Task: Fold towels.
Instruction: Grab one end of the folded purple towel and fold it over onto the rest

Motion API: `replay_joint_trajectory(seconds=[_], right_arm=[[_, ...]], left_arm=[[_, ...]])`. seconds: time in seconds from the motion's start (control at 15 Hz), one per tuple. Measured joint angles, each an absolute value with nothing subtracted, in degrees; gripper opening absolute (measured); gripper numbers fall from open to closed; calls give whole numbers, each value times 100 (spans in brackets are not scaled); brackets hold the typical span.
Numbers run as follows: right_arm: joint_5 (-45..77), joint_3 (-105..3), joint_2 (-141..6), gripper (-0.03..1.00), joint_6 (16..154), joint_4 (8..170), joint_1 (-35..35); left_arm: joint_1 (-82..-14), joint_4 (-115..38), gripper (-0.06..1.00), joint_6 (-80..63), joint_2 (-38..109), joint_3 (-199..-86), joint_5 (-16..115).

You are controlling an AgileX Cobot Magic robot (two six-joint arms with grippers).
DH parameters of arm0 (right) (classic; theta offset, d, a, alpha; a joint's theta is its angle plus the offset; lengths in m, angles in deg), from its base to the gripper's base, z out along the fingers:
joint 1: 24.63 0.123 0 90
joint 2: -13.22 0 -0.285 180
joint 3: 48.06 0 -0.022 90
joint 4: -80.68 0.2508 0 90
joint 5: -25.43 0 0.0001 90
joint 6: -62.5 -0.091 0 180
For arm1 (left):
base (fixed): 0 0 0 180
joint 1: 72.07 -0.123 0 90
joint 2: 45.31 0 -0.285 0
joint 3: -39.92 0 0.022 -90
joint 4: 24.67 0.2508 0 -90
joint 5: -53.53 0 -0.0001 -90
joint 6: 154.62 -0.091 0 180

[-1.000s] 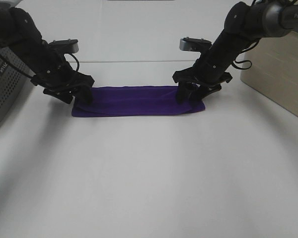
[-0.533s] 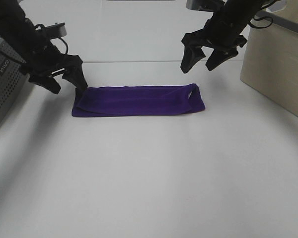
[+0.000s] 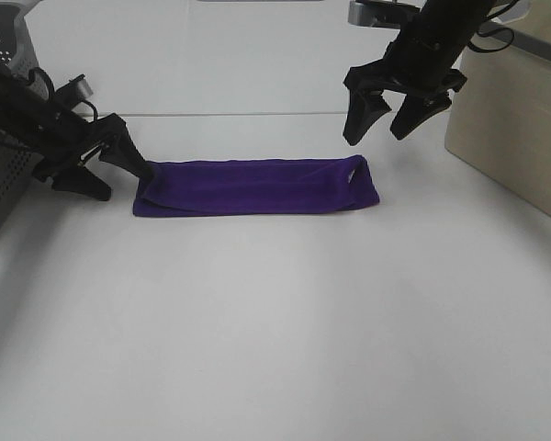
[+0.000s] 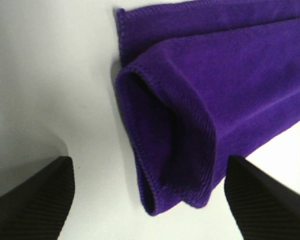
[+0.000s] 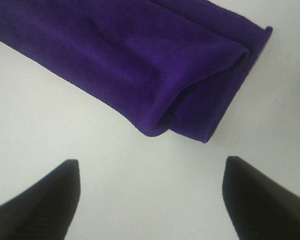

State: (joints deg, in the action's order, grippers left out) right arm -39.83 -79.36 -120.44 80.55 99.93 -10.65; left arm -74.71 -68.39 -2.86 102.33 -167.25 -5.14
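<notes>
One soft deep-purple folded towel (image 3: pixel 257 186) lay crosswise; left gripper (image 3: pixel 124 182) nearer, beside its end, wide open, empty; right gripper (image 3: pixel 374 136) likewise, higher.

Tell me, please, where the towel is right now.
In the exterior high view, the towel lies on the table, folded into a strip, its left end by the left gripper and its right end near the right gripper.

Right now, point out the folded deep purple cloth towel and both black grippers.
deep purple towel (image 3: pixel 257 186), exterior high view, middle of its top layer.
left black gripper (image 3: pixel 129 186), exterior high view, midway between its open fingertips.
right black gripper (image 3: pixel 373 140), exterior high view, midway between its open fingertips.
</notes>
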Motion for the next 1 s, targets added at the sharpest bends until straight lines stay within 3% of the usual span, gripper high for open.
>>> replay_joint_trajectory(seconds=[0.33,0.67,0.87,0.93,1.0], right_arm=[[-4029,-7936,-12044,77,8055,9993,-1065],[-4149,-7936,-12004,77,8055,9993,-1065],[-4178,-7936,-11998,77,8055,9993,-1065],[-4207,-7936,-11998,77,8055,9993,-1065],[-4252,-7936,-11998,77,8055,9993,-1065]], left_arm=[[-7333,-7240,75,-258,10382,-16788,-565],[-6508,-7148,71,-114,10411,-16880,19],[-6417,-6821,43,121,10491,-17035,128],[-6417,-6621,20,143,10537,-17098,151],[-6417,-6552,6,143,10566,-17161,134]])
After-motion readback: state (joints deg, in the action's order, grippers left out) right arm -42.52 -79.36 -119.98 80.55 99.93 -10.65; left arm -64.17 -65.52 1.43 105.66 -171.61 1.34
